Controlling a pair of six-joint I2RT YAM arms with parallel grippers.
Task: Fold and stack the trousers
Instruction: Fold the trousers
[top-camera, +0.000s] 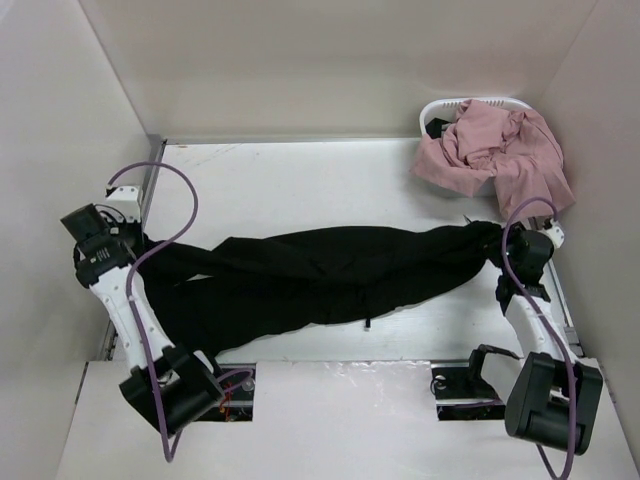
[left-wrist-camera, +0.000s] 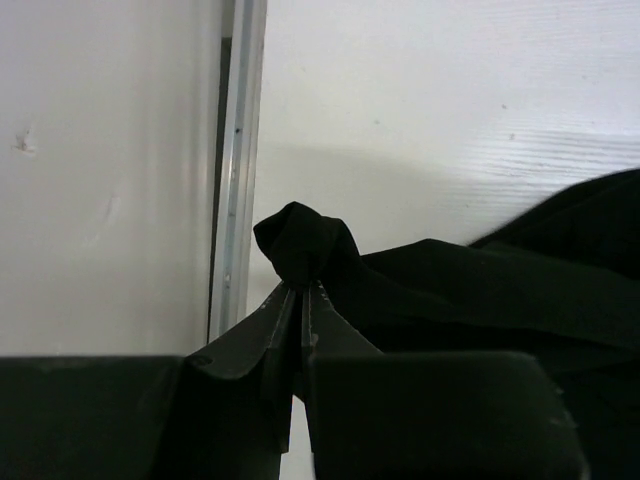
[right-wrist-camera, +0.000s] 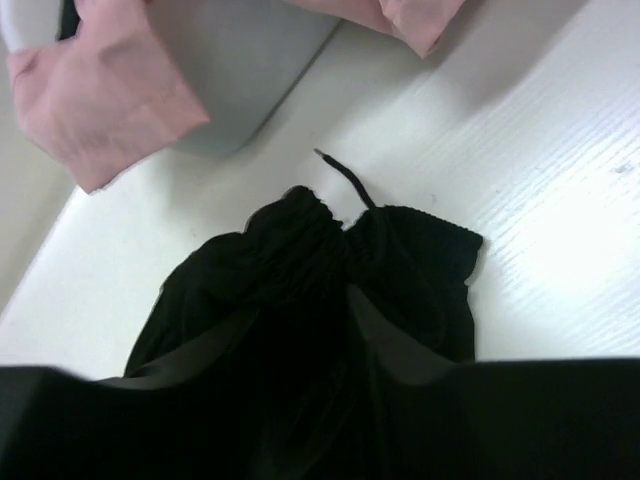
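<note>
Black trousers (top-camera: 330, 270) lie stretched across the white table from left to right. My left gripper (top-camera: 130, 235) is shut on a bunched leg end at the table's left edge; the left wrist view shows the jaws (left-wrist-camera: 303, 288) pinched together on a knot of black cloth (left-wrist-camera: 310, 240). My right gripper (top-camera: 505, 245) is opening around the gathered waistband at the right end. In the right wrist view its fingers (right-wrist-camera: 390, 340) stand a little apart with the thick black waistband (right-wrist-camera: 410, 250) bunched between them and a drawstring (right-wrist-camera: 345, 178) sticking out ahead.
A white basket (top-camera: 450, 104) at the back right holds crumpled pink trousers (top-camera: 500, 150) that spill over its rim, close behind the right gripper; they also show in the right wrist view (right-wrist-camera: 100, 100). A metal rail (left-wrist-camera: 240, 150) and a side wall border the left gripper.
</note>
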